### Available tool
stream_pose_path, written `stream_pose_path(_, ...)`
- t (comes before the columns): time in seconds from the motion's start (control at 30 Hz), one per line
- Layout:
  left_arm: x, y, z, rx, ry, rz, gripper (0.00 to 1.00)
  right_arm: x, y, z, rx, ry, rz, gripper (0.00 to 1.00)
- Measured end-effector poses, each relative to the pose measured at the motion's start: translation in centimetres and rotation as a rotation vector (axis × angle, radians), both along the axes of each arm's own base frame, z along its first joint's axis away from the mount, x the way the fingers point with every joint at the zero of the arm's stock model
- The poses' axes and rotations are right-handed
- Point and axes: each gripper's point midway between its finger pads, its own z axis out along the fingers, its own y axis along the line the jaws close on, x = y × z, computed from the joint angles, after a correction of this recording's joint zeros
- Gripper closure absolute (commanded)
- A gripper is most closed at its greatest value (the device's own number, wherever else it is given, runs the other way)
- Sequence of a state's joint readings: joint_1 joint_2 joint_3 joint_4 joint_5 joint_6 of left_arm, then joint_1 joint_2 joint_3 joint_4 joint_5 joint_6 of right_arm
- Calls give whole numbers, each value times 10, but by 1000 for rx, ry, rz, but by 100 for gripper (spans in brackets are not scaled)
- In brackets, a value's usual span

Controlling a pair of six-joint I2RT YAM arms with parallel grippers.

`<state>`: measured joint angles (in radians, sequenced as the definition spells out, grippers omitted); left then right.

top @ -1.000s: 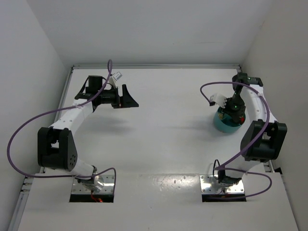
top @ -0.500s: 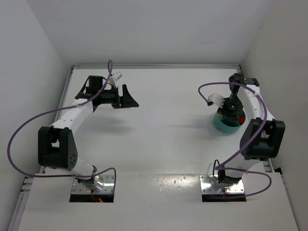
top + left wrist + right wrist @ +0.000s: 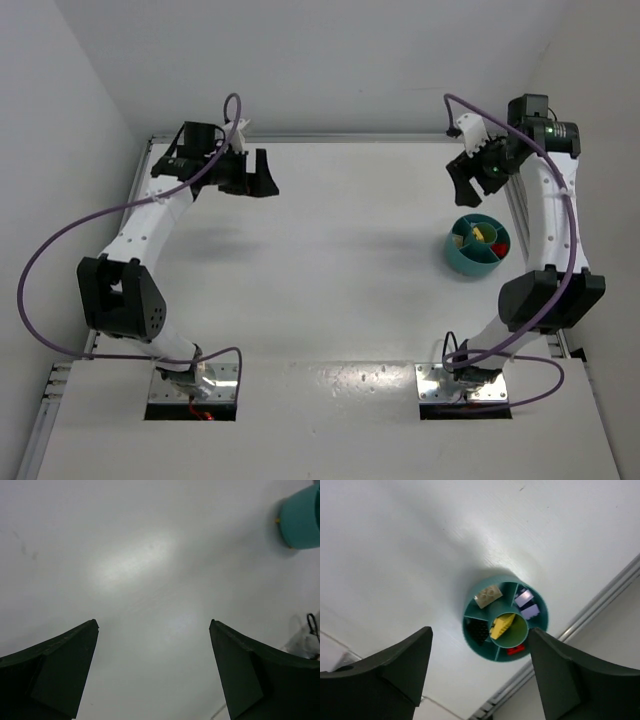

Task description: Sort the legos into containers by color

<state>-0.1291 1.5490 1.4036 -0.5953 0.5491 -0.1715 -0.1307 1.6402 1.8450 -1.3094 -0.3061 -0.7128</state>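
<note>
While the right tool [image 3: 466,172] and left tool [image 3: 258,180] gape empty, the dish [image 3: 462,262] holding bricks [image 3: 501,626] lies straight ahead of the right tool.

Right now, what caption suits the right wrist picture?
Open right gripper above the teal dish: yellow brick in the centre; white, purple, black and red bricks around it.

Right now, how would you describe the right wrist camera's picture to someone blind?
A round teal dish sits on a white table, seen from above between two open dark jaws. Its compartments hold sorted bricks: white, pale purple, black, red, with yellow in the central ring.
</note>
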Motion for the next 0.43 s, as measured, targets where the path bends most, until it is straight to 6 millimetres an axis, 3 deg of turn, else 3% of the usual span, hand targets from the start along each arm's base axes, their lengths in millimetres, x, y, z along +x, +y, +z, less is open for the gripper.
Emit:
stream_pose_path(0.1, 24, 16, 5, 86, -39, 43, 0, 3, 5, 0, 100, 3, -128, 5)
stream_pose_path(0.3, 36, 82, -30, 159, 72, 199, 0, -1, -4, -11, 231, 10, -350, 3)
stream_pose_path(0.43, 38, 114, -41, 160, 118, 276, 0, -1, -17, -11, 267, -1, -434, 3)
